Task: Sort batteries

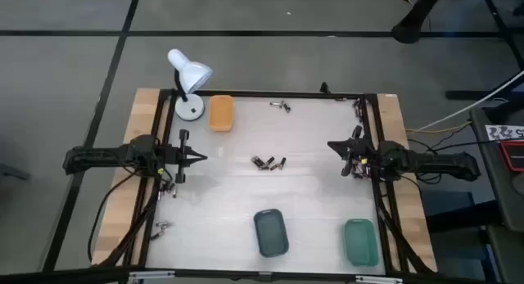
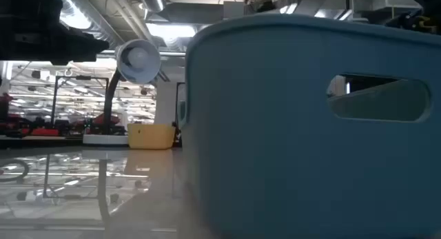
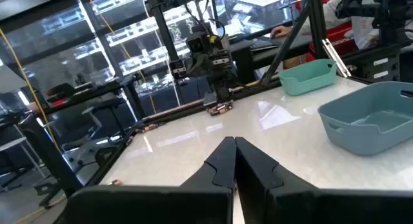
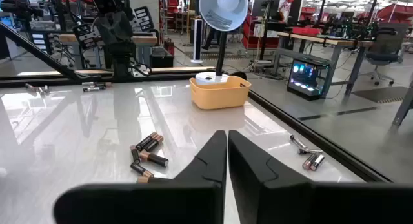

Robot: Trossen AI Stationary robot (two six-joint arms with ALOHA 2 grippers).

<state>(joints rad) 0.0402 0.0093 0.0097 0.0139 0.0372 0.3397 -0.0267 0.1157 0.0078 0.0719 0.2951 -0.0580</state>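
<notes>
Several small dark batteries (image 1: pixel 268 162) lie loose in a cluster at the table's middle; the right wrist view shows them (image 4: pixel 147 156) with coppery ends. Others lie near the far edge (image 1: pixel 281 106) (image 4: pixel 313 161), at the right edge (image 1: pixel 358 109) and at the left near corner (image 1: pixel 162 228). My left gripper (image 1: pixel 201 158) (image 3: pixel 233 146) is shut at the table's left side, pointing toward the middle. My right gripper (image 1: pixel 332 146) (image 4: pixel 227 139) is shut at the right side, facing it. Neither touches anything.
An orange tray (image 1: pixel 221 113) and a white desk lamp (image 1: pixel 188 78) stand at the far left. A dark teal tray (image 1: pixel 271 232) and a green tray (image 1: pixel 360 241) sit at the near edge. The teal tray (image 2: pixel 310 129) fills the low view. A black frame (image 1: pixel 270 95) borders the table.
</notes>
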